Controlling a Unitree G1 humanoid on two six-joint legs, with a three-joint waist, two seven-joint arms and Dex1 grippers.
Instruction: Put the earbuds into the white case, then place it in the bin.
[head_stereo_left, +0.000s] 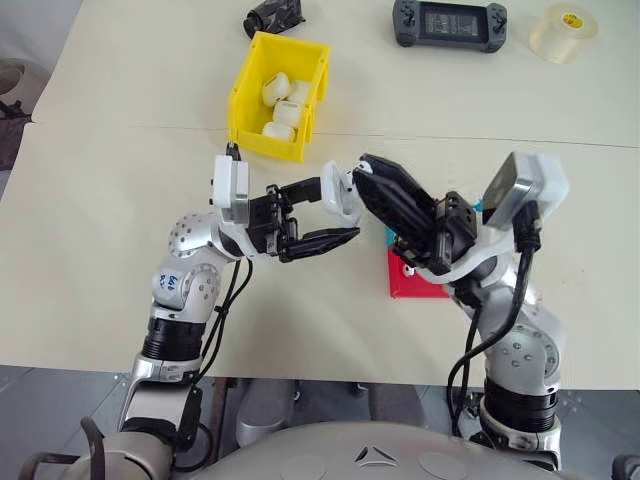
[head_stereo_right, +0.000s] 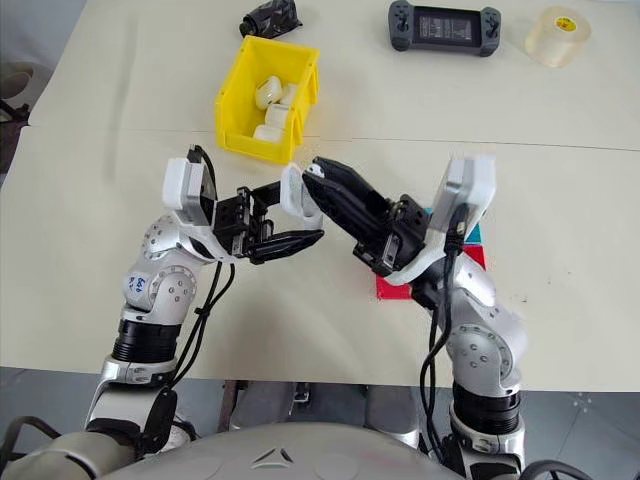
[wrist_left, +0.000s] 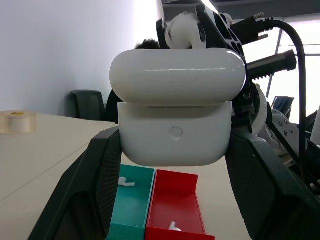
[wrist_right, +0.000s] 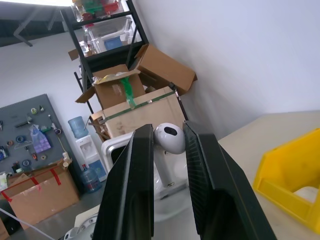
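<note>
The left gripper (head_stereo_right: 300, 218) holds the white case (head_stereo_right: 297, 194) above the surface (head_stereo_right: 90, 220). The right gripper (head_stereo_right: 318, 172) touches the case. The yellow bin (head_stereo_right: 232, 105) behind holds white things.

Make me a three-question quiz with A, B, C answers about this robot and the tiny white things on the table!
1. Where is the white case?
A. in the left gripper
B. in the red tray
C. on the tape roll

2. What colour is the bin?
A. blue
B. yellow
C. green

3. What is the right gripper doing?
A. hanging open
B. pressing the game controller
C. pinching an earbud

Answers:
1 A: the left wrist view shows the case between that gripper's two fingers, above the table.
2 B: its walls are bright yellow in the head views.
3 C: the right wrist view shows the earbud's round white head squeezed between the black fingers.
</note>
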